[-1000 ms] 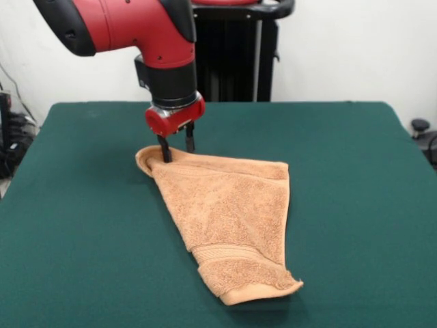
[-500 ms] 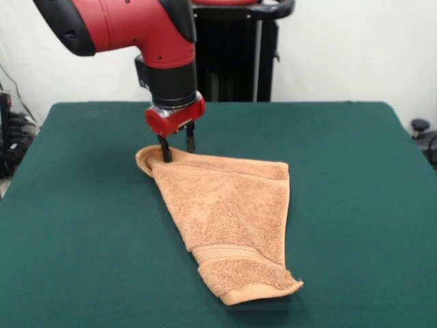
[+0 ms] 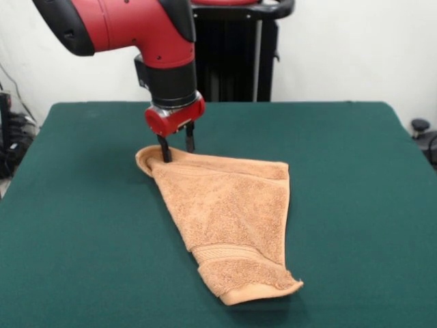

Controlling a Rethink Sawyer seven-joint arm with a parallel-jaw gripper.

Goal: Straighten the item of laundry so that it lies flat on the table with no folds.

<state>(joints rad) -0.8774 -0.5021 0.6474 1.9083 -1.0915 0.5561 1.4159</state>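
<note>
Nothing had changed over the last second: the claw (image 3: 177, 151) stayed spread at the far-left corner of the towel (image 3: 229, 217), which lay folded in a triangle on the surface (image 3: 355, 205), so no straightening had begun.

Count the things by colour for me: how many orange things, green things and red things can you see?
Orange: 1, the towel
Green: 1, the table
Red: 1, the robot arm with its pincer
Total: 3
</note>
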